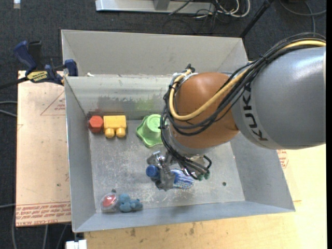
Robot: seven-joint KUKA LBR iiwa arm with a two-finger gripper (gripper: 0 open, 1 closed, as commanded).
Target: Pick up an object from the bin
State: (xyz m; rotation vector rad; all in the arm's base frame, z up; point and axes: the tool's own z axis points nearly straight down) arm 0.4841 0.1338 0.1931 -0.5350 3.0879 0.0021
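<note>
Grey bin (119,160) — jaws beside a blue piece (152,172).

The bin (78,154) is grey sheet metal with a dull, matt finish; its floor is scuffed and scratched whitish, roughest around the middle. The arm (290,102) has a smooth, satin grey casing, and the orange cover (202,108) at its wrist is smooth and glossy. The cables (270,56) over it have smooth sheaths. The gripper (165,179) looks like bare, shiny metal. The green cup (150,128) looks like glossy plastic. At the far left, the yellow block (114,125) and red piece (95,123) look smooth and matt. The blue lump (128,204) at the near left appears matt and bumpy.
</note>
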